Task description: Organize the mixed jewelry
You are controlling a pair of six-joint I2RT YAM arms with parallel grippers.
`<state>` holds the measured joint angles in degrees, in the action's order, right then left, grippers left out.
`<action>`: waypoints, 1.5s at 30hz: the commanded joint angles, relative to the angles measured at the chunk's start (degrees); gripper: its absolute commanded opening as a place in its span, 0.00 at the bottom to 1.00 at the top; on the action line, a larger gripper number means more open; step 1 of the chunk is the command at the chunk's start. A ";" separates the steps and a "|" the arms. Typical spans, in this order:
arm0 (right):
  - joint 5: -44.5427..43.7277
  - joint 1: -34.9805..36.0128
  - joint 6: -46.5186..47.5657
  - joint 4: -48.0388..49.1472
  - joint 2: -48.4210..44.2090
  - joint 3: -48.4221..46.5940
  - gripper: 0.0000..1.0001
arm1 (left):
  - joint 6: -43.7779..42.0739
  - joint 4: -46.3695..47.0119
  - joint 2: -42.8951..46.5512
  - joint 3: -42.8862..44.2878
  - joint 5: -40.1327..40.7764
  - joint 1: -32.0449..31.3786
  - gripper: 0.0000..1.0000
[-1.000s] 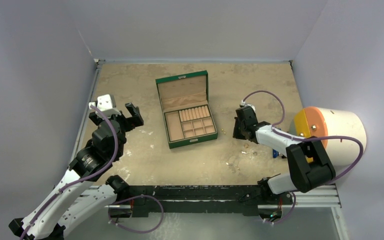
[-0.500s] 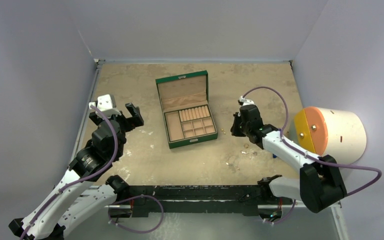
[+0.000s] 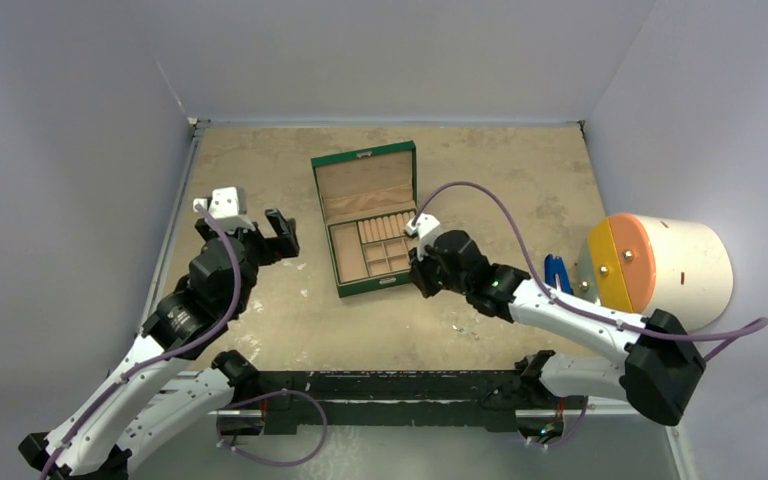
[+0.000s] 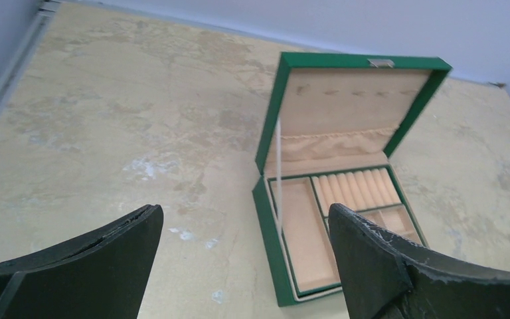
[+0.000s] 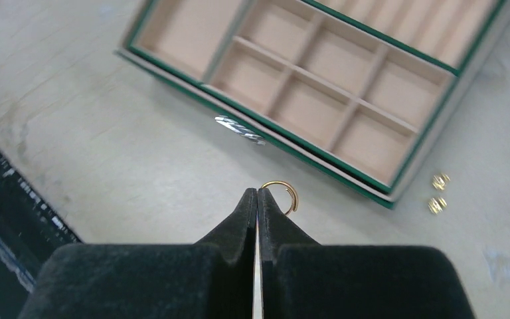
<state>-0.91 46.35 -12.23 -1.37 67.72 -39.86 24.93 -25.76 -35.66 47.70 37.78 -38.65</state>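
Observation:
My right gripper (image 5: 257, 191) is shut, and a thin gold ring (image 5: 283, 193) pinched at its fingertips pokes out to the right. It hovers just in front of the open green jewelry box (image 5: 297, 143), near the box's silver clasp (image 5: 239, 129). Two small gold studs (image 5: 438, 192) lie on the table by the box's right front corner. In the top view the right gripper (image 3: 422, 270) is at the box's (image 3: 370, 284) right front corner. My left gripper (image 3: 263, 240) stands open and holds nothing, left of the box (image 4: 270, 199); its tips (image 4: 242, 214) are wide apart.
A blue clip-like tool (image 3: 558, 272) lies at the right beside a white cylinder with an orange and yellow face (image 3: 660, 268). Grey walls close off the table on the left, back and right. The box's compartments hold nothing.
My right arm has swung left from the right side of the table to the box's front right corner, its gripper staying shut. The left gripper has shifted slightly right.

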 commanded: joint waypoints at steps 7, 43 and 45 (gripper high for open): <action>10.99 14.78 32.92 7.30 -2.24 -2.57 0.00 | 2.48 -2.39 -1.80 3.55 -23.72 0.02 0.92; 13.55 28.65 75.76 0.12 2.10 -8.08 0.00 | 4.78 -2.50 -14.17 -5.46 -71.89 0.07 0.51; 12.77 29.11 76.10 0.69 1.98 -7.87 0.00 | 4.95 -2.22 -14.49 -5.62 -72.34 0.07 0.46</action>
<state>14.24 74.56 61.08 -3.33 69.91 -46.06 29.41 -31.18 -49.74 42.33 -32.01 -38.65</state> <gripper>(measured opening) 0.004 0.499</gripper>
